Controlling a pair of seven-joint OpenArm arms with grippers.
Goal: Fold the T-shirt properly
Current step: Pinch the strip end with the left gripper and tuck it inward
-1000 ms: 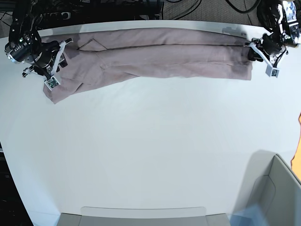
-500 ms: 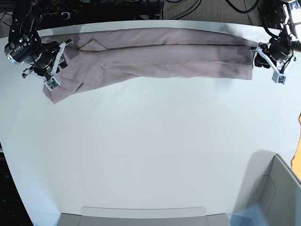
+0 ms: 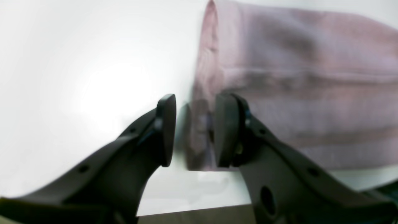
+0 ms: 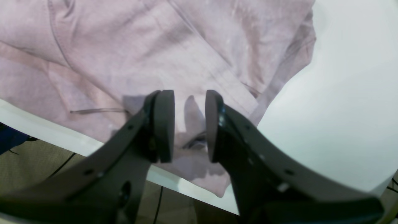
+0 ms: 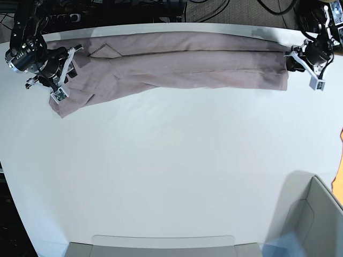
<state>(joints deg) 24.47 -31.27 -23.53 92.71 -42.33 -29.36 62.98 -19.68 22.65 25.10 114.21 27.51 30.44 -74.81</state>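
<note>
The mauve T-shirt lies stretched in a long folded band along the table's far edge. My left gripper is at the band's right end. In the left wrist view its jaws stand apart with the shirt's end edge between them. My right gripper is over the band's left end, by the sleeve. In the right wrist view its jaws stand apart over wrinkled cloth, with a small fold lying between them.
The white table spreads wide in front of the shirt. A grey bin stands at the front right and a grey tray at the front edge. Cables lie beyond the far edge.
My left gripper drew off to the right of the shirt's end, then came back to the edge. The shirt's right end shifted slightly right. The right arm has not moved.
</note>
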